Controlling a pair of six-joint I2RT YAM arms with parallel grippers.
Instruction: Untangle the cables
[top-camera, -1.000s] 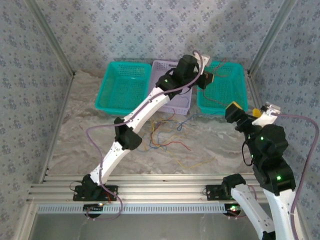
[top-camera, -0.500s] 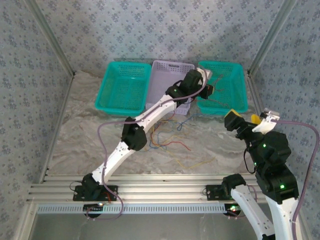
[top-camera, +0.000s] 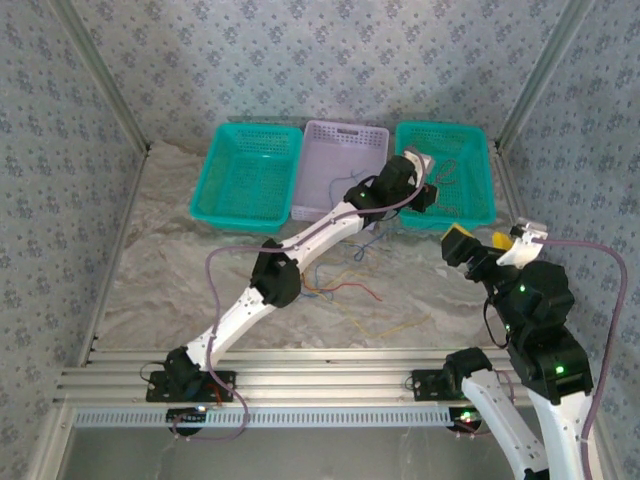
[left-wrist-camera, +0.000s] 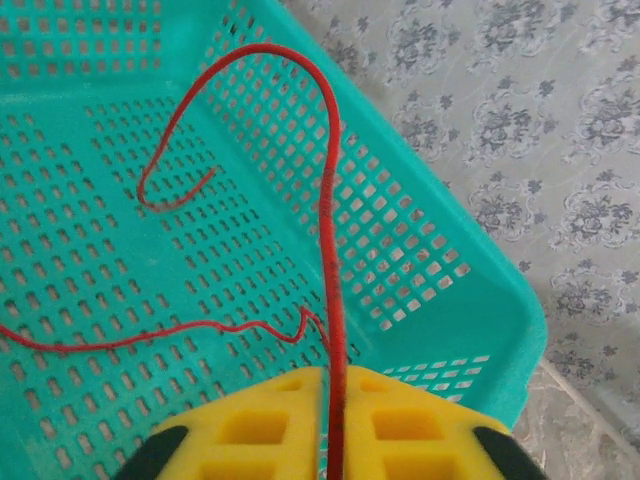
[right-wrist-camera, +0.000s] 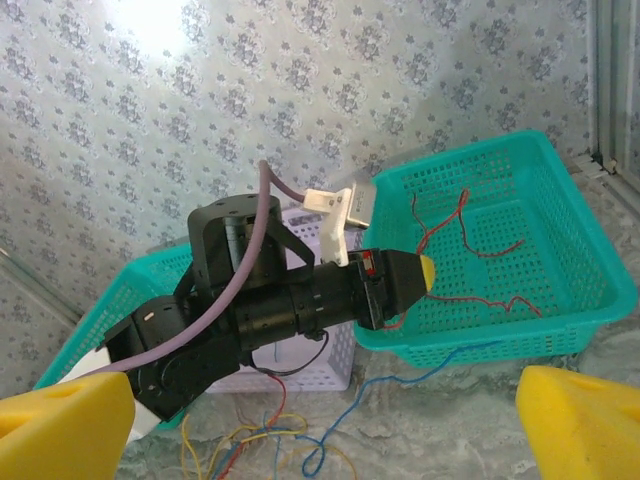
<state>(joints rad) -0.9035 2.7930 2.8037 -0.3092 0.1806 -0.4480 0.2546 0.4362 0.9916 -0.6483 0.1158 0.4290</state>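
**Left pincer holds a red cable over the right-hand basket; the other pincer waits open**

Seen from above, three baskets stand in a row at the top of the frame: teal, pale lilac, teal. The left arm stretches diagonally from the lower left to the right basket (top-camera: 482, 216) at the upper right.

In the left wrist view, the left pincer (left-wrist-camera: 325, 378) sits at the bottom edge. Its yellow fingers are nearly together, with a red cable (left-wrist-camera: 328, 200) pinched in the narrow slit between them. The cable runs straight up the frame, away from the fingers. It then arches over near the top and curls down to the left, its loose end hanging above the basket's perforated floor. Another length of the same cable (left-wrist-camera: 150, 335) lies flat on that floor, at the lower left.

The right pincer (right-wrist-camera: 320, 425) is spread wide with nothing between its fingers. It hovers at the right of the overhead frame, just below the right basket.

The remaining tangle (top-camera: 335, 285) of yellow, red and blue cables lies on the tabletop (top-camera: 170, 280) near the middle of the frame. It sits below the baskets and partly under the left forearm. One blue cable (right-wrist-camera: 400, 385) trails from it toward the right basket.

The held cable is already over the basket, so letting go looks like the step at hand. The tangle lies down and to the left of both pincers. The free right pincer seems better placed for the next pick.
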